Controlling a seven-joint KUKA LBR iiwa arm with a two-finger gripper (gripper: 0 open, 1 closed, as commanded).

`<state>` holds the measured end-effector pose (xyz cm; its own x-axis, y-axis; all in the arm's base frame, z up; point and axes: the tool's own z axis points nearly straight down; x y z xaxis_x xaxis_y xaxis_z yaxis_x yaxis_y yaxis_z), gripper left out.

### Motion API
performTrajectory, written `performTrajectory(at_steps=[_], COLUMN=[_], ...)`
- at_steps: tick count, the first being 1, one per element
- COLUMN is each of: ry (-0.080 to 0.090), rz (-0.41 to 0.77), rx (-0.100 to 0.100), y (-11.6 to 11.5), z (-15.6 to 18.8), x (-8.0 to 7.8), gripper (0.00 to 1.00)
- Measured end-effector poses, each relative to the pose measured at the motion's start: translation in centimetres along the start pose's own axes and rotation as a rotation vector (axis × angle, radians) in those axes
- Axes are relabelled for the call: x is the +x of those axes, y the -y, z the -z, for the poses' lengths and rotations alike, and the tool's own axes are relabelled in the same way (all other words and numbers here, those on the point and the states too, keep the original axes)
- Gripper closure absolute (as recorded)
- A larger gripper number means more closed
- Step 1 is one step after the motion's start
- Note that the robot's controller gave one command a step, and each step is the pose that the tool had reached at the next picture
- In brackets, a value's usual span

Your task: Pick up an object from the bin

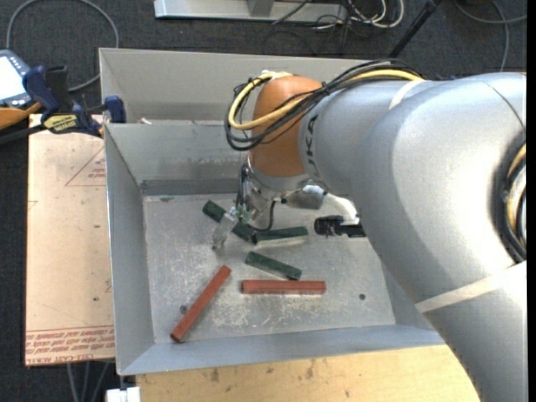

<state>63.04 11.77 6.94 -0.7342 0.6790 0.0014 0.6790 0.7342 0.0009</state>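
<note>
My gripper (pixel 238 221) hangs low over the middle of the bin's floor, toward the back, in among a small cluster of dark green bars. One green bar (pixel 215 211) lies just to its left and another just to its right; both seem to meet under the gripper. A third green bar (pixel 272 265) lies apart, a little nearer the front. Whether anything is gripped is hidden by the gripper's body.
Two red-brown bars lie toward the front: one (pixel 283 287) level in the middle, the other (pixel 201 303) slanting to the front left corner. A small black-and-white object (pixel 339 225) lies at the right, partly under the arm. The arm covers the bin's right side.
</note>
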Motion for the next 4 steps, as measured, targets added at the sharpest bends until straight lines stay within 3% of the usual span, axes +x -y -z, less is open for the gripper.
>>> performTrajectory(at_steps=[1, 2, 4], ry=[0.002, 0.003, 0.004], rz=[0.003, 0.004, 0.009], rx=[0.0, -0.001, -0.003], y=[0.0, -0.1, -0.3], z=[0.0, 0.1, 5.6], x=[0.0, 0.0, -0.1], gripper=[0.0, 1.0, 1.0])
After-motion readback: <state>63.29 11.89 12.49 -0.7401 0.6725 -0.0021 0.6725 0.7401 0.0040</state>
